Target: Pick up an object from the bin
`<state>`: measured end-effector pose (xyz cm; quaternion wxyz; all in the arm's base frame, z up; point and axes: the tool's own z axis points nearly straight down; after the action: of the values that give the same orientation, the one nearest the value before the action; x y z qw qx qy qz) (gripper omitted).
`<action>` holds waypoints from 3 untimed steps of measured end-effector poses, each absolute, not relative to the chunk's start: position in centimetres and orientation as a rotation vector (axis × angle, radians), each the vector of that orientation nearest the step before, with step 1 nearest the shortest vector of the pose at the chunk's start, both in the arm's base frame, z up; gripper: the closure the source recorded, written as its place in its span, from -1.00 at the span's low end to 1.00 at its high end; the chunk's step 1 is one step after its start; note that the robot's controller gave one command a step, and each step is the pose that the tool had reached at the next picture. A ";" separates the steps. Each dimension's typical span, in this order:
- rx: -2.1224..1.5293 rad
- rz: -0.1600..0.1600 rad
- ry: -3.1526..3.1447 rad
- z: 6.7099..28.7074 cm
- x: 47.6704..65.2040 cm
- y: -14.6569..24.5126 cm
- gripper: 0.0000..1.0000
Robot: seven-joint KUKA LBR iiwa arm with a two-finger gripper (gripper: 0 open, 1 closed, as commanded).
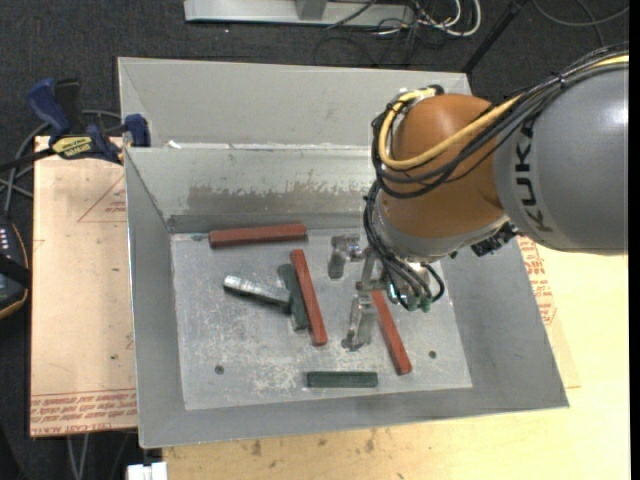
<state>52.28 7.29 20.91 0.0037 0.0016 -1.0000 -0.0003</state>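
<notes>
My gripper [351, 293] hangs low over the middle-right of the bin floor. Its two metal fingers [356, 324] stand well apart, open, with bare floor between them. A red bar [393, 336] lies slanted just right of the nearer finger, partly hidden under the wrist. Another red bar [309, 297] lies slanted just left of the gripper, alongside a dark green bar [296, 302]. Whether either finger touches the bars I cannot tell.
A silver cylinder [250, 288] lies at centre left, touching the dark green bar. A third red bar [258, 235] lies along the back wall. A second dark green bar [342, 378] lies near the front. The arm's orange cover hides the bin's right back part.
</notes>
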 end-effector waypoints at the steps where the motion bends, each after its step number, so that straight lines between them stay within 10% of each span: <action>1: 0.033 -0.003 -3.138 6.6 53.4 14.3 -1.00; 2: 0.251 0.000 -3.135 7.1 63.8 10.4 -1.00; 3: 0.252 -0.003 -3.134 7.1 63.7 10.5 1.00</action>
<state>63.68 10.53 7.07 -0.0010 0.0801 -0.9968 -0.0009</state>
